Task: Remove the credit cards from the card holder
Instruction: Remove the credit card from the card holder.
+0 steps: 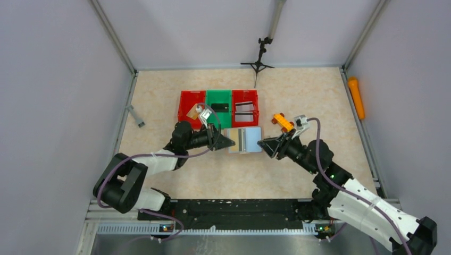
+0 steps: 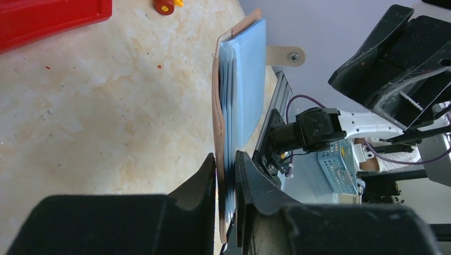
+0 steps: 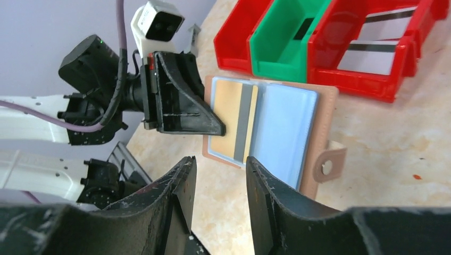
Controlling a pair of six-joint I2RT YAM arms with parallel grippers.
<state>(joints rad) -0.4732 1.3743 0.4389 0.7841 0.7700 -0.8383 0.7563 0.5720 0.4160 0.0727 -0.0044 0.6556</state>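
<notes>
The card holder (image 1: 245, 140) is held open in the air in front of the bins, tan-brown with light blue-grey inner panels. A tan-gold credit card (image 3: 231, 117) with a grey stripe lies on its left panel. The right side is light blue (image 3: 282, 127); I cannot tell whether that is a card or the panel. My left gripper (image 1: 230, 142) is shut on the holder's left edge; in the left wrist view (image 2: 226, 162) its jaws pinch the holder (image 2: 217, 106) seen edge-on. My right gripper (image 1: 261, 144) is open and empty just short of the holder's near-right edge, as the right wrist view (image 3: 220, 162) shows.
Behind the holder stand a red bin (image 1: 191, 98) with a tan card, a green bin (image 1: 218, 98) with a black card and a red bin (image 1: 245, 97) with striped white-grey cards. An orange toy (image 1: 282, 122) lies to the right. A small tripod (image 1: 258, 64) stands at the back.
</notes>
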